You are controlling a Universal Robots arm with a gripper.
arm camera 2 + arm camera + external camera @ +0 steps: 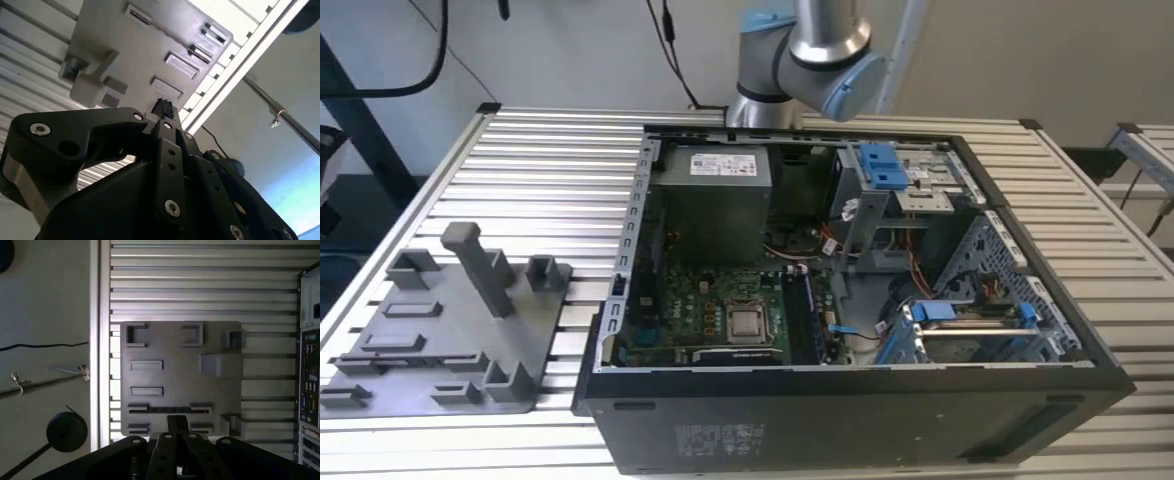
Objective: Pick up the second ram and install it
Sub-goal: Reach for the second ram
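Observation:
A grey holder tray (447,330) lies on the slatted table at the exterior view's left. In the first wrist view a thin dark strip (170,410) stands on edge in one slot of the tray (180,345); it looks like the second ram. My gripper (176,421) hangs high above the tray's edge, close to that strip in the picture. Its black fingers meet at one tip, shut, with nothing visible between them. The second wrist view shows the same closed tip (162,107) over the tray (125,45).
An open computer case (854,290) fills the middle of the exterior view, with the motherboard (720,310) and its memory slots (807,310) inside. The arm's joint (814,50) is behind the case. A tall post (480,265) rises from the tray. The table edge (100,340) runs beside the tray.

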